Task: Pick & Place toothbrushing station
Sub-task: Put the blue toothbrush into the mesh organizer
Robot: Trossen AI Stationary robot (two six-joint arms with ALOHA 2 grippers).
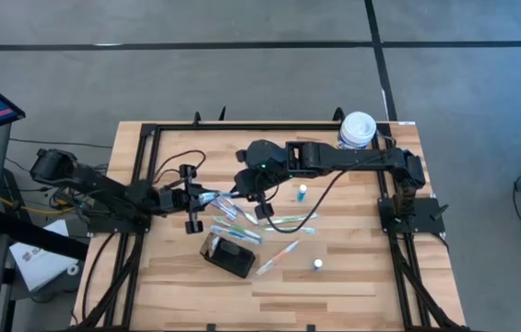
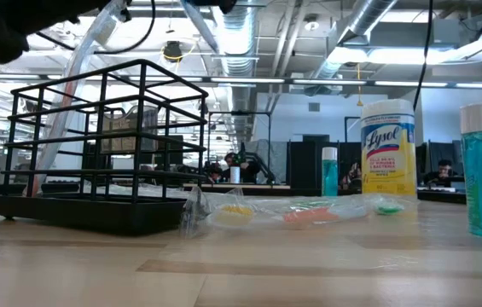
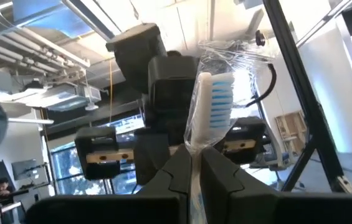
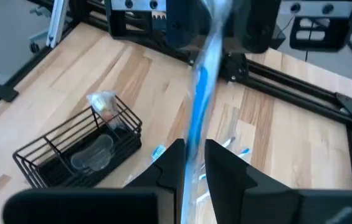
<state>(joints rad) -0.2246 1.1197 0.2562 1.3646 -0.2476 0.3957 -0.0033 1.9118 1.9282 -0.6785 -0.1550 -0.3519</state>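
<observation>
Above desk (image 1: 334, 286) centre, both arms meet over a scatter of wrapped toothbrushes. Left gripper (image 1: 207, 196) is clamped on a wrapped blue toothbrush (image 3: 216, 102), bristle end standing clear of its fingers (image 3: 225, 177). Right gripper (image 1: 242, 195) straddles the same brush; fingers (image 4: 228, 165) slightly parted, grip unclear. Toothbrushing station (image 1: 228, 254), black wire holder, sits just near of them. Near-right boards are open; Lysol canister (image 1: 358, 129) stands at far edge.
</observation>
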